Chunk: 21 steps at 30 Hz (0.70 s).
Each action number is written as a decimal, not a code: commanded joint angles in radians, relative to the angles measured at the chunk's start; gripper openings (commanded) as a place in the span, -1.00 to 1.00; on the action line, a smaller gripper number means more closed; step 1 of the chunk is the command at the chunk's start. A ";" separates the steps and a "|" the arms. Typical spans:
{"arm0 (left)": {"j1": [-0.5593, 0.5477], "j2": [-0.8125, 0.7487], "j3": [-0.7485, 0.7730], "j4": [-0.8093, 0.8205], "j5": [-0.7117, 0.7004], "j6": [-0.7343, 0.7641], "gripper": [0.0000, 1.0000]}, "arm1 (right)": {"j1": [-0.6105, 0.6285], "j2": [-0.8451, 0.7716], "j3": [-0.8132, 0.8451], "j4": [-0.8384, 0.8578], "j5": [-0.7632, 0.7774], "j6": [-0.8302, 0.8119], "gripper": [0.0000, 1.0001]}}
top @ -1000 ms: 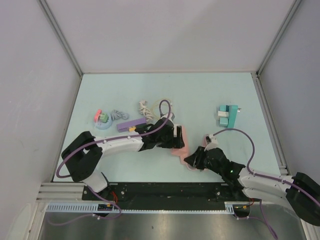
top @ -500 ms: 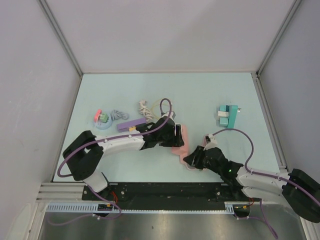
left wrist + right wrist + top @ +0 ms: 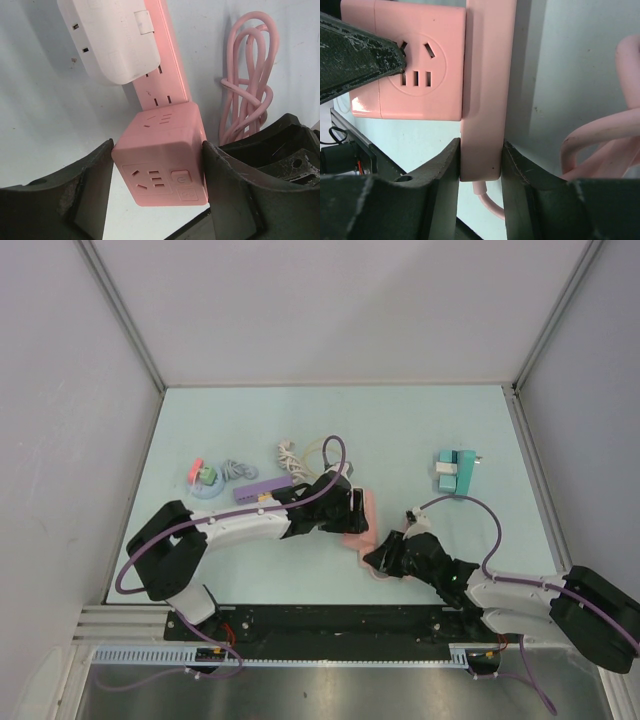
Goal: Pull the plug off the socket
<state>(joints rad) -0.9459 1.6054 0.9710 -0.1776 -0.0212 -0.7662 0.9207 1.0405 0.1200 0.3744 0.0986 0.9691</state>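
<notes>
Since a second ago, the left gripper [image 3: 158, 155] has narrowed onto the pink cube plug [image 3: 165, 175], and the right arm has edged leftward. The left fingers press the cube's two side faces. The cube is seated on the pink socket strip [image 3: 487, 75], which runs on ahead of that claw. The right gripper [image 3: 481, 167] clamps the strip's cable end just beside the cube, likely to anchor it so the pull separates the plug instead of dragging the strip. Farther ahead, a white adapter [image 3: 110, 45] occupies the strip. The cable coil [image 3: 247, 90] lies to the right. The plug is not yet free.
</notes>
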 commanded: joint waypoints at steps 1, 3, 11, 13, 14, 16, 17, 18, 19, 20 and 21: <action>-0.056 -0.001 0.058 0.089 0.208 -0.027 -0.99 | 0.017 0.024 0.021 0.037 0.010 0.003 -0.41; -0.056 -0.004 0.077 0.067 0.217 -0.016 -0.99 | 0.015 0.023 0.021 0.002 0.041 0.043 -0.53; -0.054 -0.016 0.193 -0.086 0.188 0.087 -0.99 | 0.012 0.012 -0.031 -0.057 0.153 0.167 -1.00; -0.054 -0.018 0.198 -0.092 0.193 0.085 -0.99 | 0.014 0.010 -0.037 -0.064 0.168 0.187 -1.00; -0.053 -0.018 0.199 -0.094 0.196 0.084 -0.99 | 0.014 0.010 -0.039 -0.068 0.173 0.194 -1.00; -0.054 -0.012 0.199 -0.109 0.184 0.084 -0.99 | 0.013 0.006 -0.043 -0.089 0.193 0.217 -1.00; -0.054 -0.009 0.193 -0.118 0.175 0.085 -0.99 | 0.014 -0.002 -0.046 -0.092 0.199 0.223 -1.00; -0.054 -0.006 0.186 -0.120 0.167 0.088 -0.99 | 0.014 -0.005 -0.051 -0.092 0.202 0.230 -1.00; -0.053 -0.002 0.178 -0.122 0.158 0.088 -0.99 | 0.014 -0.013 -0.056 -0.095 0.204 0.232 -1.00; -0.053 -0.001 0.154 -0.099 0.158 0.088 -0.99 | 0.014 -0.017 -0.056 -0.098 0.202 0.232 -1.00; -0.053 -0.002 0.140 -0.080 0.165 0.085 -0.99 | 0.014 -0.031 -0.056 -0.100 0.205 0.230 -1.00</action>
<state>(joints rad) -0.9550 1.6238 1.0962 -0.3027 0.0128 -0.6697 0.9463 1.0191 0.0952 0.3798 0.1699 1.1339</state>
